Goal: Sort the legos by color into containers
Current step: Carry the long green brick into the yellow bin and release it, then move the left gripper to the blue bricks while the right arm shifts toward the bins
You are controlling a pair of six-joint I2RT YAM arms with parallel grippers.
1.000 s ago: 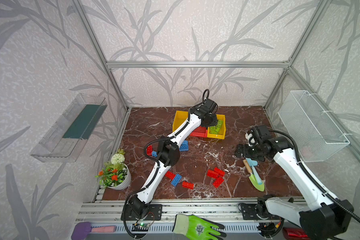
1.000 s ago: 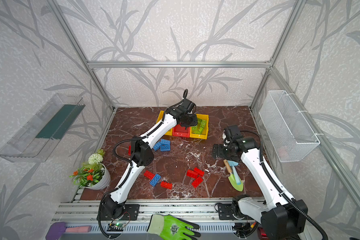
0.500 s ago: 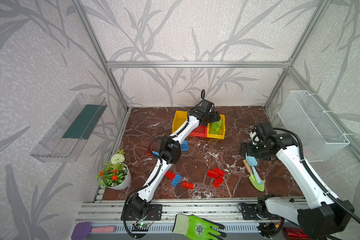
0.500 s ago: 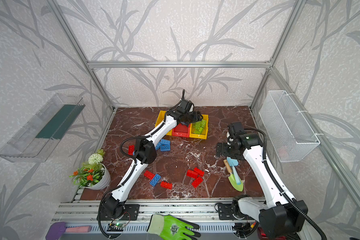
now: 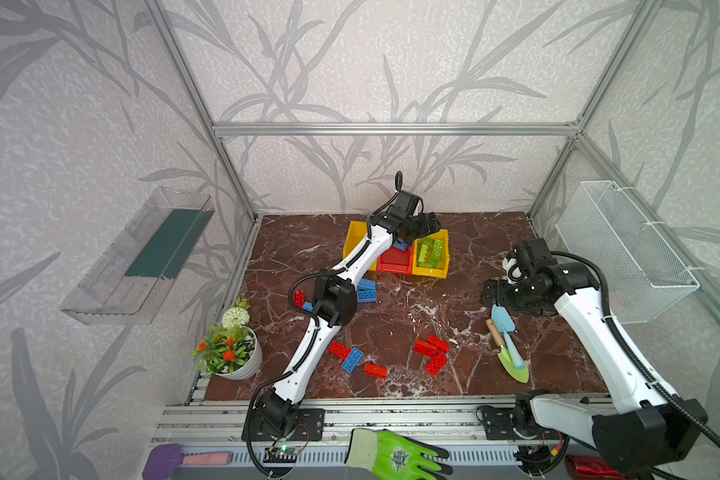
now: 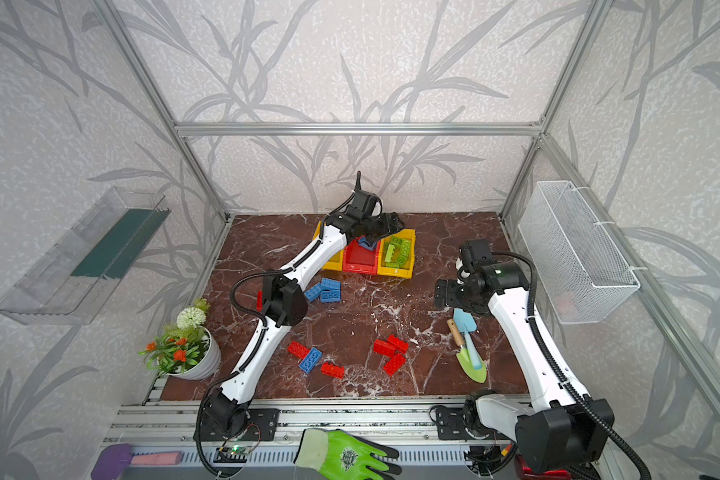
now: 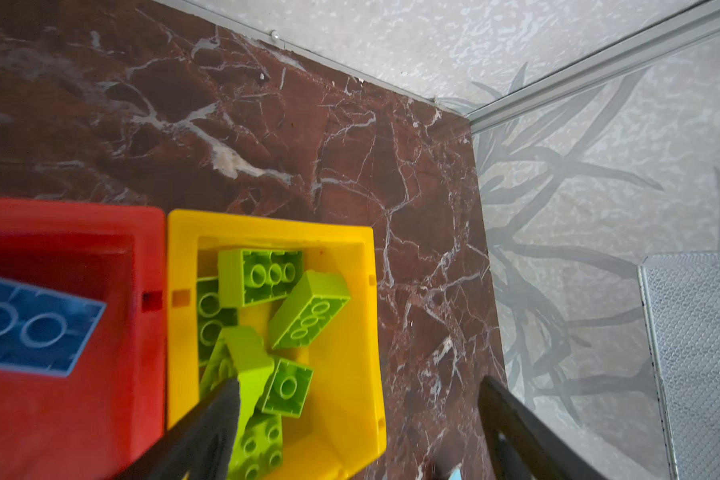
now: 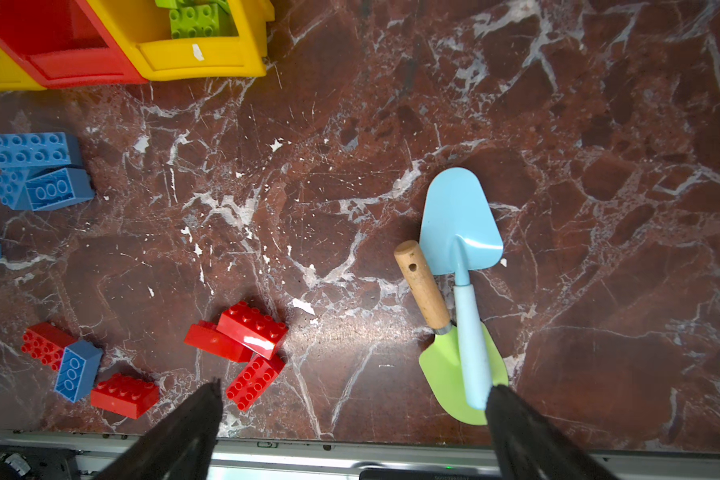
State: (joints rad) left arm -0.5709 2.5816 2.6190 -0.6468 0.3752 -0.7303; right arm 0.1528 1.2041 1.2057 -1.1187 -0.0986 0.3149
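Three joined containers stand at the back: a yellow bin (image 5: 355, 240), a red bin (image 5: 395, 265) (image 7: 59, 415) and a yellow bin (image 5: 433, 272) (image 7: 350, 332) holding several lime legos (image 7: 304, 309). A blue lego (image 7: 30, 328) (image 6: 366, 243) lies tilted in the red bin. My left gripper (image 5: 427, 222) (image 7: 358, 382) hangs open above the bins, holding nothing. Red legos (image 5: 431, 351) (image 8: 250, 336) and blue legos (image 5: 366, 289) (image 8: 38, 170) lie loose on the marble floor. Over the floor at the right, my right gripper (image 5: 489, 293) (image 8: 355, 385) is open and empty.
A blue trowel and a green trowel (image 5: 508, 345) lie crossed just below the right gripper. A flower pot (image 5: 233, 349) stands at the front left. A wire mesh basket (image 5: 624, 249) hangs on the right wall, a clear tray (image 5: 142, 257) on the left wall.
My left gripper has opened above the bins, and the blue lego now lies in the red bin. The right arm has drawn back slightly, its gripper still open.
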